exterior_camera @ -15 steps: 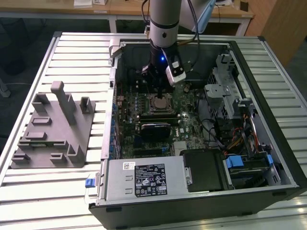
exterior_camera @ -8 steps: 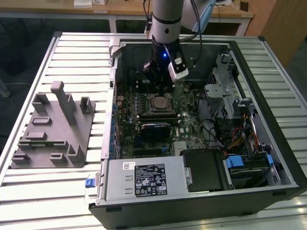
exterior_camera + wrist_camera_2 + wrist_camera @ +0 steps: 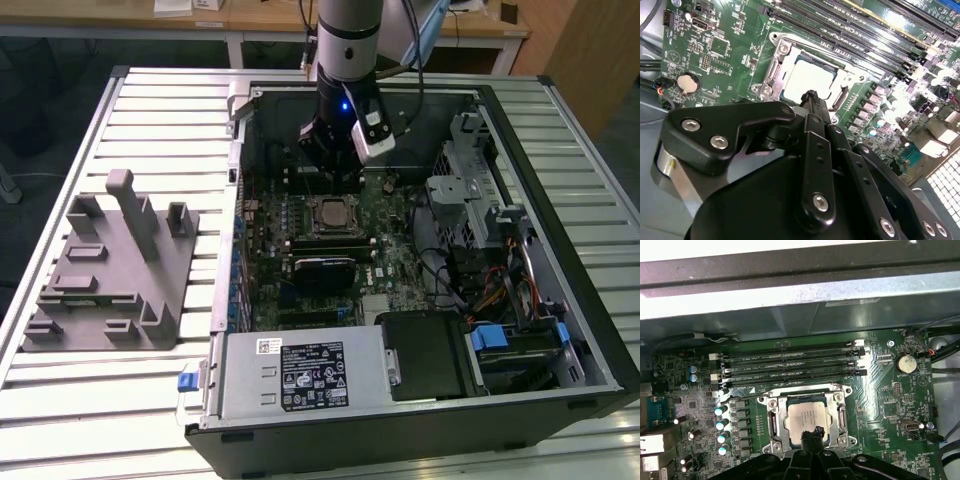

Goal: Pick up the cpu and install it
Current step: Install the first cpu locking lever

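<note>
The cpu (image 3: 806, 416), a small pale silvery square, lies flat inside the metal-framed socket (image 3: 774, 421) on the green motherboard (image 3: 880, 405). It looks level in both wrist views, and in the second wrist view the cpu (image 3: 812, 77) shows just beyond my fingertips. My gripper (image 3: 813, 432) hangs right above the chip's near edge with its black fingers drawn together, shut, nothing between them. From the exterior view, the gripper (image 3: 335, 180) sits low inside the open computer case, over the cpu (image 3: 330, 212).
The case walls (image 3: 560, 250) surround the board. Empty memory slots (image 3: 790, 365) run beside the socket. A drive cage and cables (image 3: 470, 210) fill the exterior view's right, and a power supply (image 3: 300, 375) sits in front. A grey plastic fixture (image 3: 110, 270) stands on the slatted table.
</note>
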Motion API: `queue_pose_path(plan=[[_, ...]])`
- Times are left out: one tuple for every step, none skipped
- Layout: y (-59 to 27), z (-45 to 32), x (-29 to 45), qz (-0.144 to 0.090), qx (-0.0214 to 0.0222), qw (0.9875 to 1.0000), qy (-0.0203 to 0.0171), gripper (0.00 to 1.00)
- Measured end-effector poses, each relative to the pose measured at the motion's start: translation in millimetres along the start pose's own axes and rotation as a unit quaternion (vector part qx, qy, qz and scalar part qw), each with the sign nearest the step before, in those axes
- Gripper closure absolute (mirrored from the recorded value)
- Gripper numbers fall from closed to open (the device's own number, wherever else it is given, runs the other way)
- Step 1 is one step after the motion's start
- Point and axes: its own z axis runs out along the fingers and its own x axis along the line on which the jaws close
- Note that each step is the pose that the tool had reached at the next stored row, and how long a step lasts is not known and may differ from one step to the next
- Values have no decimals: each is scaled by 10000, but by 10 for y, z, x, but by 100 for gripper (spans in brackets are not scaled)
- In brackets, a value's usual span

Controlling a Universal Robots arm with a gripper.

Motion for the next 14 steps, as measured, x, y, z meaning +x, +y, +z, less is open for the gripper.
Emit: queue_pose_path(plan=[[0, 0, 0, 0, -12, 10000, 1, 89], [0, 0, 0, 0, -13, 10000, 1, 89], [0, 0, 0, 0, -14, 10000, 1, 89], [0, 0, 0, 0, -15, 10000, 2, 89], [0, 0, 0, 0, -16, 10000, 2, 89], [0, 0, 0, 0, -17, 10000, 2, 89], [0, 0, 0, 0, -19, 10000, 2, 89], [0, 0, 0, 1, -20, 10000, 2, 89], [0, 0, 0, 0, -21, 10000, 2, 89], [0, 0, 0, 0, -21, 10000, 2, 89], [0, 0, 0, 1, -23, 10000, 2, 89], [-1, 0, 7, 0, -23, 10000, 3, 89], [-3, 0, 22, 0, -23, 10000, 2, 89], [-5, -1, 45, 1, -23, 10000, 2, 89]])
